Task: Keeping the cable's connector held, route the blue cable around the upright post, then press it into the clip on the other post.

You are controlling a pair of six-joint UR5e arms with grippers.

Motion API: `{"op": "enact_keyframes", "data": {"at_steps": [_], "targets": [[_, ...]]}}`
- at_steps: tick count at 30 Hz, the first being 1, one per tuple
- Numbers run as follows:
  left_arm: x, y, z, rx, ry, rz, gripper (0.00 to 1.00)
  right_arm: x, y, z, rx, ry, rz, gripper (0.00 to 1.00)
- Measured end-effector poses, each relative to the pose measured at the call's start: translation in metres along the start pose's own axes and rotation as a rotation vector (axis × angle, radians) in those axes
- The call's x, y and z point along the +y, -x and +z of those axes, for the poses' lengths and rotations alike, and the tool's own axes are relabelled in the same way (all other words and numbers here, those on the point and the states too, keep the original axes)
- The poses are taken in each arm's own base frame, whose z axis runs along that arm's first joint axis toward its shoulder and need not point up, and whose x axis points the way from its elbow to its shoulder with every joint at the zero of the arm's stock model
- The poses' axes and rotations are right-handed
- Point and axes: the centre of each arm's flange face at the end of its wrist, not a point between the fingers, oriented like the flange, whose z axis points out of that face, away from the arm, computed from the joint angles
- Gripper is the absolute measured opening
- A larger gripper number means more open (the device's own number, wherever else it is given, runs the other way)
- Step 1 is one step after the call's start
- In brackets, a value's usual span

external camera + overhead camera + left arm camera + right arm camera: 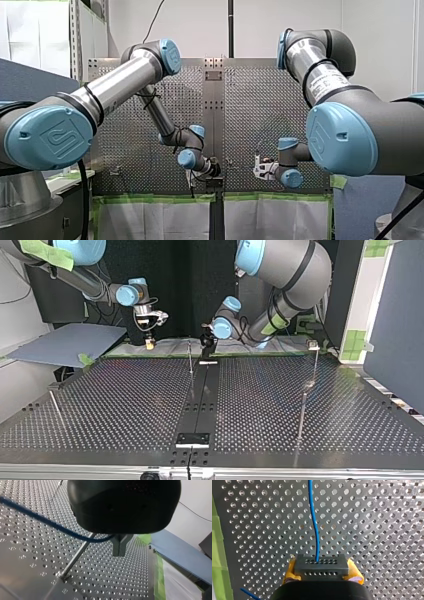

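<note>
Table (125, 405) carries thin uprights; reference is the centre post (75, 558).

Right gripper (322, 574): yellow pads clamped on the connector (321, 563), which sits off the post toward the top view's left, by the table's far edge. The connector-held condition is OK.

Left gripper (120, 551): fingers pinched on the cable (50, 522), just beside the post's upper end. The cable crosses the post there, touching or close to it. Can't tell if it's actually wrapped.

My read: routing is underway, not confirmed done.

Still to do: clipping. The clip post (304, 400) stands well apart from the post, at the top view's right. The fitting on top is probably the clip (313, 345). No cable seen near it.
</note>
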Motion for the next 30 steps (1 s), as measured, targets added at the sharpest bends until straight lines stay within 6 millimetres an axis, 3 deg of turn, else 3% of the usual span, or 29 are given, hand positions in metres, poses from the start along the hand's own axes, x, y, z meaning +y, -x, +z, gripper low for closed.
{"op": "enact_keyframes", "data": {"at_steps": [18,30], "targets": [[-0.008,0.011,0.010,-0.040,-0.084,-0.003,0.00,0.010,-0.006,0.010,0.018,0.014,-0.003,0.00],[0.001,0.007,0.022,-0.041,-0.018,0.000,0.00,0.019,-0.011,0.017,0.034,0.037,-0.005,0.00]]}}
